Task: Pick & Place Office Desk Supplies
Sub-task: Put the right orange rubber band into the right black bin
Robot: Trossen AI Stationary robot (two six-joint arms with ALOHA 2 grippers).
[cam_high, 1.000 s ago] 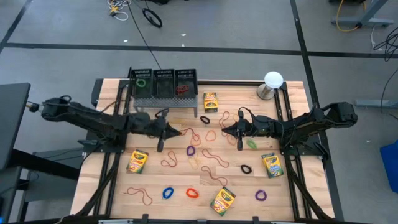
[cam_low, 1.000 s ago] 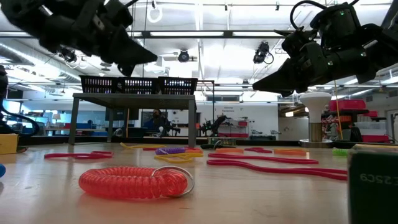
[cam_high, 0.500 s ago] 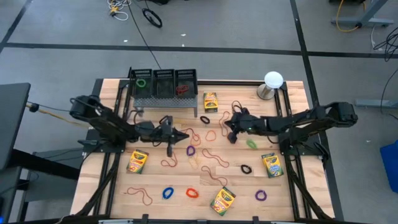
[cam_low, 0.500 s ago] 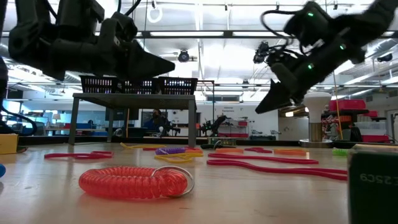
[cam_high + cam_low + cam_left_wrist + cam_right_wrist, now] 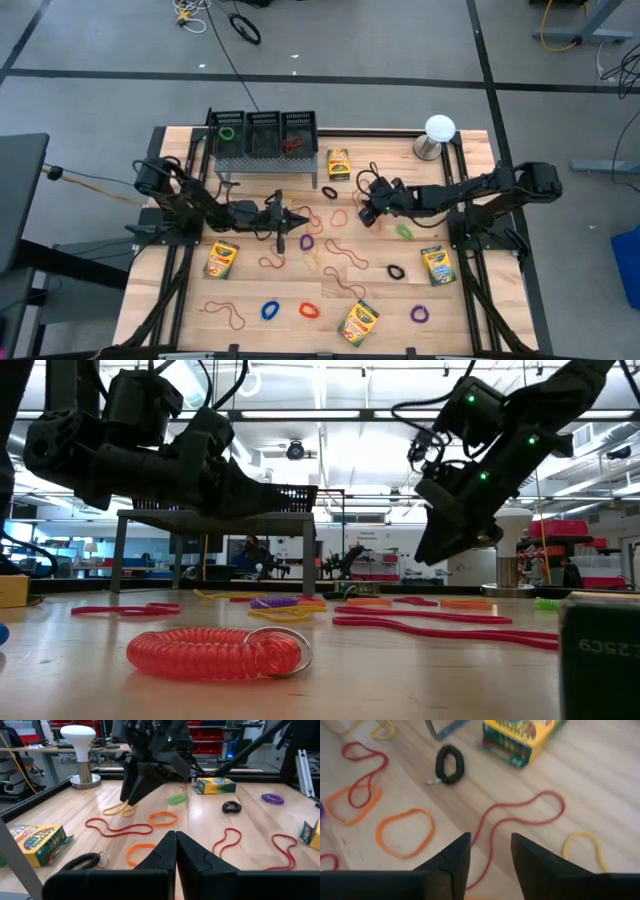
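High view: both arms reach toward the table middle. Left gripper sits just short of the purple band, which lies beside and slightly below its tip; its fingers are pressed together with nothing between them in the left wrist view. Ahead of it on the wood lie an orange band, a long red band and a black coil loop. Right gripper hangs above the table, tilted down in the low view, fingers parted by a narrow gap, holding nothing. Directly under and ahead of it runs a long red loop; a black coil and a crayon box lie beyond that, and an orange band off to one side of the fingers. Green band lies just behind the right gripper, under its arm. Other crayon boxes stay well out from both grippers: one near the left arm's side, one on the right arm's side, one at the near edge. Black tray rack at the far edge holds a green band and a red one in separate bins. White ball on metal base stands at the far corner behind the right arm.
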